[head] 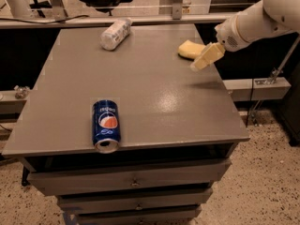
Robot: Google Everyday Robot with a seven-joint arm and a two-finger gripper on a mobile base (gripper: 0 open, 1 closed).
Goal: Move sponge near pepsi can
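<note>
The pale yellow sponge [189, 49] lies on the grey table [140, 88] near its far right corner. The gripper [201, 62], with pale yellow fingers on a white arm coming in from the upper right, hovers just in front of and to the right of the sponge, partly overlapping it in view. The pepsi can [106, 125] lies on its side at the table's front edge, left of centre, silver top toward the front.
A clear whitish plastic bottle [115, 33] lies on its side near the back edge of the table, just left of centre. Drawers [133, 182] sit under the tabletop. A speckled floor lies to the right, and chair legs stand behind the table.
</note>
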